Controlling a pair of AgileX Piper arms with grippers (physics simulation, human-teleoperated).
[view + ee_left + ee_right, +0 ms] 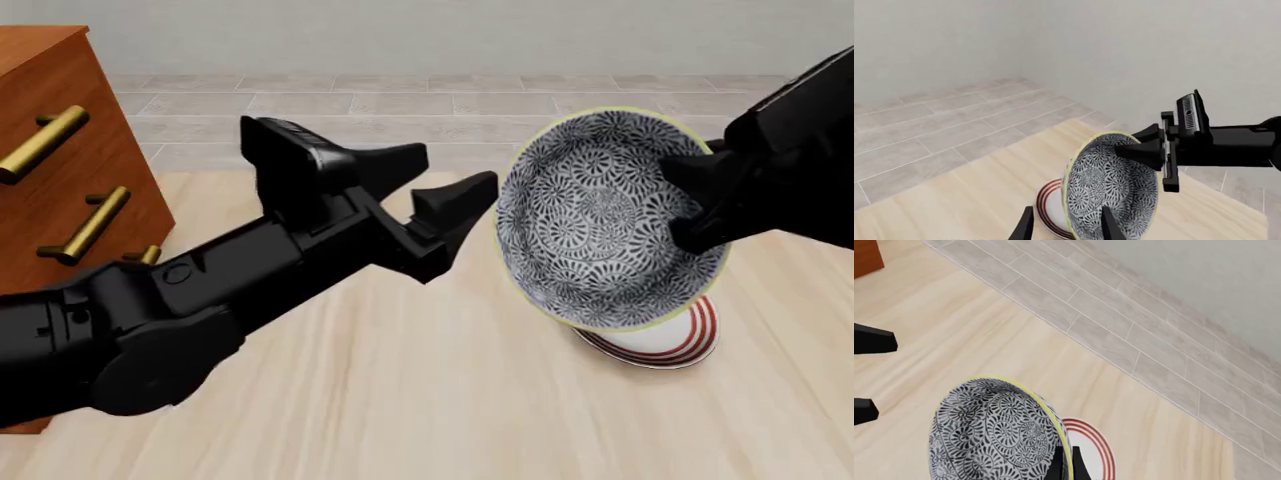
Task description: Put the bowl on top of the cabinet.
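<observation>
The bowl (603,218), deep and covered in a dense blue-grey floral pattern with a pale yellow rim, hangs in the air tipped on its side, its open mouth facing toward the left arm. It is clear of the counter (441,400), above the right part of it. The right gripper (687,205) has it: its jaws are nearly closed, pinching the rim on the bowl's right side, one finger inside and one outside.

Directly under the bowl lies a flat white plate (661,342) with red rings, resting on the pale wood. The bowl does not appear to touch it.

The left gripper (447,180) reaches in from the left with its jaws spread wide and nothing between them, the tips just beside the bowl's left rim and pointing at it, seemingly ready to take the bowl over.

At the counter's left edge stands the cabinet (67,180), reddish-brown with brass bar handles. Its top is partly visible from here.

The risk, as I judge it, lies in the handover. The bowl is held only by a thin pinch on one edge; if the left jaws nudge the rim before closing, or the right lets go early, the bowl could twist loose and drop onto the plate below.
</observation>
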